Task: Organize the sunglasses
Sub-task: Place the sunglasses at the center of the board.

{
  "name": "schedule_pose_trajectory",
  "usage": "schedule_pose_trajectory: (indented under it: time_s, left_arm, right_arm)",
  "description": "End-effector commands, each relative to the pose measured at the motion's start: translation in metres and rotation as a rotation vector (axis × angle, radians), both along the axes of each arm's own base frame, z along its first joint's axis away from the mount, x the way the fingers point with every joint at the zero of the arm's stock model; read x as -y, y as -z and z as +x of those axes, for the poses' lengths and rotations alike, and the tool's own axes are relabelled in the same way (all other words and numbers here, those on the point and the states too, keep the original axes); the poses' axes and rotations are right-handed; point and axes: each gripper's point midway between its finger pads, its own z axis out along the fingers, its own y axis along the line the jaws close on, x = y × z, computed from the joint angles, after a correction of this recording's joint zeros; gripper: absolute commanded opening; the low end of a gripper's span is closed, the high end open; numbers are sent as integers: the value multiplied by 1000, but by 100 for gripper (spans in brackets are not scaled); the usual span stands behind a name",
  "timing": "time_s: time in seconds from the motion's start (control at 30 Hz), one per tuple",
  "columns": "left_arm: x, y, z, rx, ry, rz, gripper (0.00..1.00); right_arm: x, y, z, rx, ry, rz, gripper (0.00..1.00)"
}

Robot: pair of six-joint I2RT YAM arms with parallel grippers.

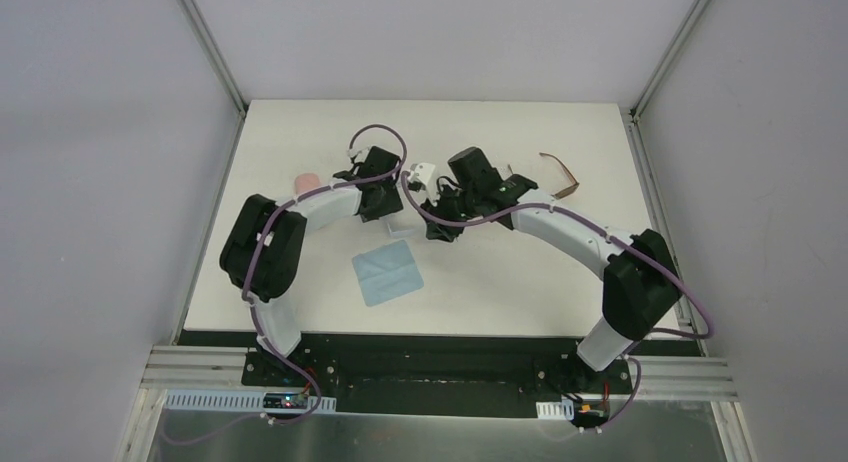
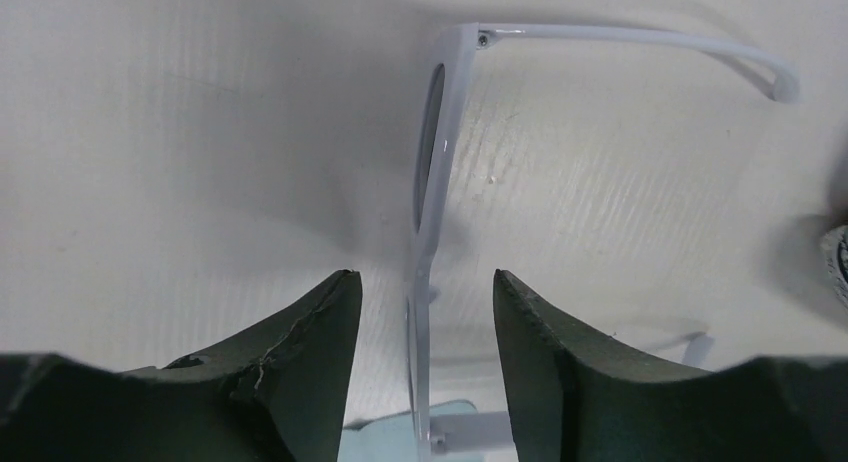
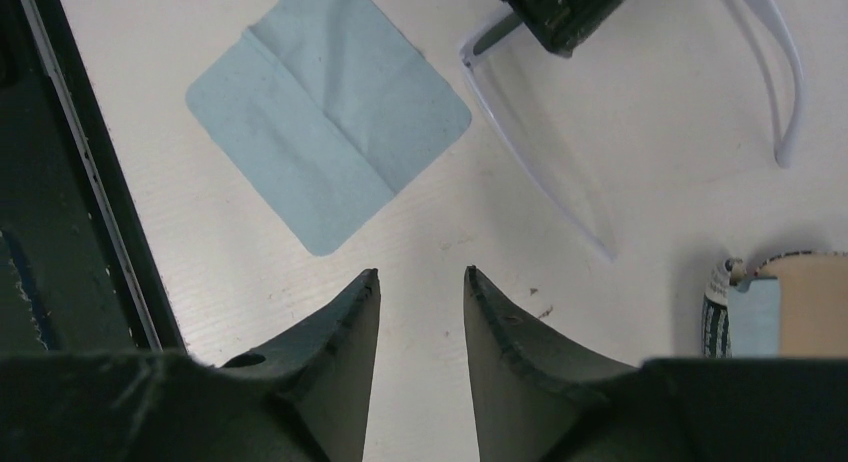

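The pale whitish sunglasses (image 2: 432, 172) stand on edge on the table, both temples (image 2: 640, 37) folded out. Their front runs between the fingers of my left gripper (image 2: 420, 274), whose jaws are open with a gap on either side of the frame. From the right wrist the same pair (image 3: 545, 152) shows beneath the left gripper's fingertip (image 3: 560, 7). My right gripper (image 3: 420, 272) hovers open over bare table just right of them, holding nothing. The brown-framed sunglasses (image 1: 560, 172) lie at the back right, away from both grippers.
A light blue cloth (image 1: 388, 272) lies flat in front of the grippers. A pink case (image 1: 307, 184) sits behind the left arm. A case with black-and-white lettering (image 3: 790, 302) lies close to the right gripper. The table's near edge (image 3: 90, 182) borders the cloth.
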Motion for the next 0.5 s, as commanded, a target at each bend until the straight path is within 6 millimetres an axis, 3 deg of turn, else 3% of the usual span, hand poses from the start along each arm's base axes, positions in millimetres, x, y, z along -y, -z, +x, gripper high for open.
schedule_pose_trajectory:
  time_s: [0.0,0.2,0.33,0.47]
  left_arm:
    - [-15,-75,4,147,-22,-16,54]
    - [-80,-128,-18,259,-145,40,59]
    - [-125,-145,-38,310,-245,47,61]
    - [-151,-151,-59,347,-308,39,61]
  right_arm:
    - [-34,-9,12,-8,43,45,40]
    - [-67,3,30,-25,127,17,40]
    - [-89,10,46,-75,211,19,40]
    - [-110,15,58,-109,255,25,43]
